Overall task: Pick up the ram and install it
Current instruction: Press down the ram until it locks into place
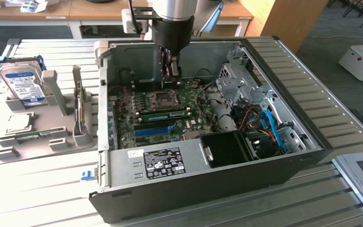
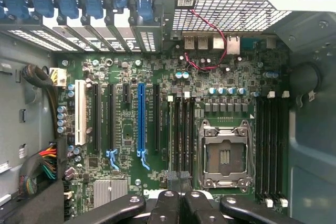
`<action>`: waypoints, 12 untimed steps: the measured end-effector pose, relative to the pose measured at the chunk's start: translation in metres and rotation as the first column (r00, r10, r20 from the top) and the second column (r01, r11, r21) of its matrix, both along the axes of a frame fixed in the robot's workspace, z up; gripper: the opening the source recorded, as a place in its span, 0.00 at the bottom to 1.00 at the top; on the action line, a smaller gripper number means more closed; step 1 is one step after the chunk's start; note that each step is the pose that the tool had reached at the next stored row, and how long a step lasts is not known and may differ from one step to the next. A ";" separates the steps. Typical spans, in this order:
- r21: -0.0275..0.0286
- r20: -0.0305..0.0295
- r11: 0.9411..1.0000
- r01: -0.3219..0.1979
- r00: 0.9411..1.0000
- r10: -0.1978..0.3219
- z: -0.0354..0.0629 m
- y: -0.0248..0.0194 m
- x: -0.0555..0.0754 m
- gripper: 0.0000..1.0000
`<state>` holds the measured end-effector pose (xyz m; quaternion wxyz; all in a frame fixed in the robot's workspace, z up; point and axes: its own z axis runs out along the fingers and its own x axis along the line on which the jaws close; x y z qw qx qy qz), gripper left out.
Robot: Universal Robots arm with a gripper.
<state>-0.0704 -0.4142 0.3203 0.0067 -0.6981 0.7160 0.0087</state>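
Gripper (image 1: 170,71) down inside the open PC case (image 1: 295,156), jaws pressed together.
One green ram (image 1: 164,114) stick sits on the motherboard (image 2: 157,77), beside one blue slot (image 1: 153,129); one hard drive (image 1: 22,85) stands far left.

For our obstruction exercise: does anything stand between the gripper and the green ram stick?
Nothing visible does. The gripper, jaws shut, hangs above the motherboard; the ram sits along a slot beside the CPU socket, open air between them.
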 end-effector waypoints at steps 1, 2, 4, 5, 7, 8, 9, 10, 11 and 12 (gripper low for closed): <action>0.000 0.000 1.000 0.003 1.000 -0.003 0.0000 0.0000 0.000 0.10; 0.000 0.000 1.000 0.005 1.000 -0.005 0.0000 0.0000 0.000 0.10; 0.000 0.000 1.000 0.010 1.000 -0.010 0.0000 0.0000 0.000 0.10; 0.000 0.000 1.000 0.013 1.000 -0.013 0.0000 0.0000 0.000 0.10; 0.000 0.000 1.000 0.020 1.000 -0.020 0.0000 0.0000 0.000 0.10; 0.000 0.000 1.000 0.024 1.000 -0.024 0.0000 0.0000 0.000 0.10; 0.000 0.000 1.000 0.029 1.000 -0.029 0.0000 0.0000 0.000 0.10; 0.000 0.000 0.999 0.035 0.999 -0.035 0.0000 0.0000 0.000 0.10; 0.000 0.000 0.999 0.043 0.999 -0.043 0.0000 0.0000 0.000 0.10; 0.000 0.000 0.999 0.050 0.999 -0.050 0.0000 0.0000 0.000 0.10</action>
